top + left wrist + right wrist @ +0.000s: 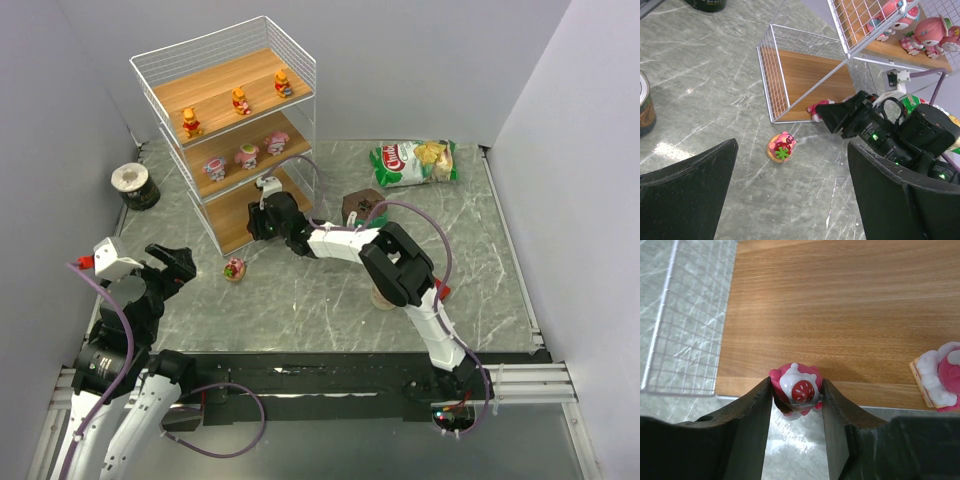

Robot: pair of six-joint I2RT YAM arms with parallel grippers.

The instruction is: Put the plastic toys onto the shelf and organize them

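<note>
Right claw (796, 386) is seen partly closed, clamped on a pink toy (801, 390) with a strawberry on top. The toy is pinched from both sides right at the front edge of the bottom tier (840, 305) of the shelf (215, 85). Whether it is set down on the wood cannot be told. A second pink toy (940, 377) is seen on that tier, toward the right in the wrist view, apart from the claw.

Left claw (175, 266) is held fully open with nothing gripped, raised over the near-left part of the surface (330, 295). A loose pink toy (234, 268) is lying on the surface just in front of the shelf, between the two claws.

The shelf is placed at the far-left corner. Three orange-yellow toys (240, 101) are lined up on the top tier, and three pink-and-white toys (246, 155) on the middle tier. A chip bag (415, 162) is laid near the far edge. A dark can (134, 185) is stood at the left edge beside the shelf.
</note>
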